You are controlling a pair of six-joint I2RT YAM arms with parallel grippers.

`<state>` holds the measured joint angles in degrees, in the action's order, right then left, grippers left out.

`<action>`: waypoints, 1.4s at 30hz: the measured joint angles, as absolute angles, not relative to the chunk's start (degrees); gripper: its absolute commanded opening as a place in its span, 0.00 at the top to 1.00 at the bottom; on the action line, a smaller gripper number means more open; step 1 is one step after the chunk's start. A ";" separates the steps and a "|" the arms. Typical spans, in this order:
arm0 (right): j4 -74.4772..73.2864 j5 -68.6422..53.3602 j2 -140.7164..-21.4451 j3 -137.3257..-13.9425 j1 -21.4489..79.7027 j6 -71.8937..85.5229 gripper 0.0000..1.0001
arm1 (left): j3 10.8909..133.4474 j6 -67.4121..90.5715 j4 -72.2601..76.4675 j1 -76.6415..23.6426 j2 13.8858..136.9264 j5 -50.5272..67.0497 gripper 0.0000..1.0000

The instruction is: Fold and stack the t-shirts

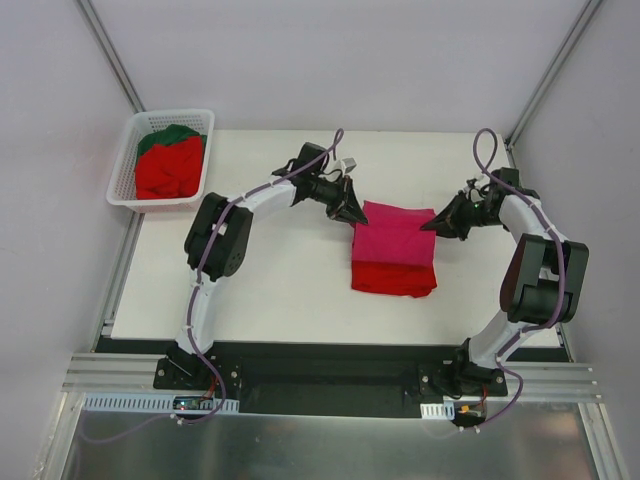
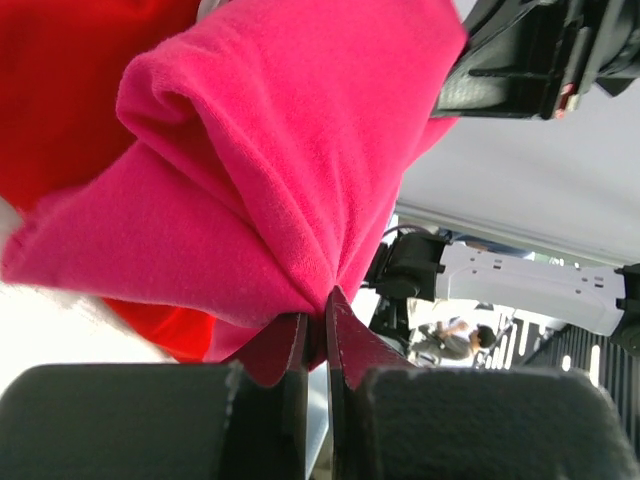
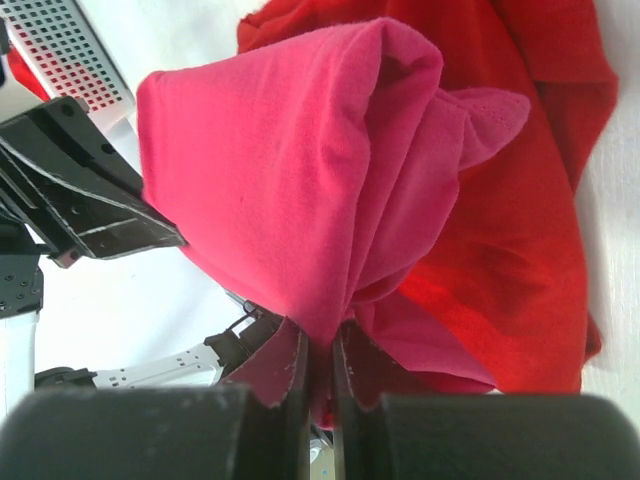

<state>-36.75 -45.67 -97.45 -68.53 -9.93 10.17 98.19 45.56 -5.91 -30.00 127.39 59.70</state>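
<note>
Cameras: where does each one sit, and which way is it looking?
Top external: above and behind the arms, looking down at the table; both whole arms show, left gripper and right gripper at the pink t-shirt lying on a red t-shirt.
Left wrist: on the left arm, looking along its own fingers toward the right gripper.
Right wrist: on the right arm, looking along its own fingers toward the left gripper and basket.
Shared: both wrist views show shut fingers pinching the pink t-shirt.
</note>
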 measured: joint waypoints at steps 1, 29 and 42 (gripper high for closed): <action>-37.41 -45.43 -97.45 -68.51 -9.93 9.93 0.99 | 97.30 45.67 -5.72 -30.24 127.39 59.77 1.00; -46.50 -32.25 -90.80 -62.70 -8.01 2.31 0.25 | 81.52 43.83 -5.41 -32.14 120.49 61.04 0.00; -42.24 -26.20 -82.13 -48.53 -6.44 2.09 0.34 | 79.24 42.57 -5.89 -32.18 119.31 60.53 0.01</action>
<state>-42.24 -26.20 -82.13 -48.53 -6.44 2.09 79.24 42.57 -5.89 -32.18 119.31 60.53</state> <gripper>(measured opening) 0.672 0.993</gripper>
